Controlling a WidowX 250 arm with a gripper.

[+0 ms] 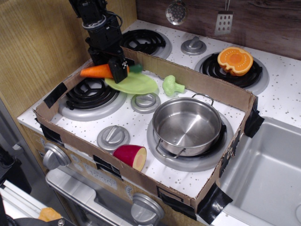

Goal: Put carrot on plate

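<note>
End effector (117,69) grips carrot (96,71) above plate's (138,84) left edge.

Toy kitchen corner
Wood-grain wall (33,52) at nine o'clock; dark plank backsplash (263,21) at one o'clock; grey sink (268,174) at four.

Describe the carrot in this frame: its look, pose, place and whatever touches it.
The carrot is a smooth orange plastic toy, long and tapered, with a dark green stem end. It lies roughly level, tip pointing left and stem right. The hand is shut on it near the stem end. It sits at the left rim of the plate, above the front-left burner; whether it touches the plate cannot be told.
</note>
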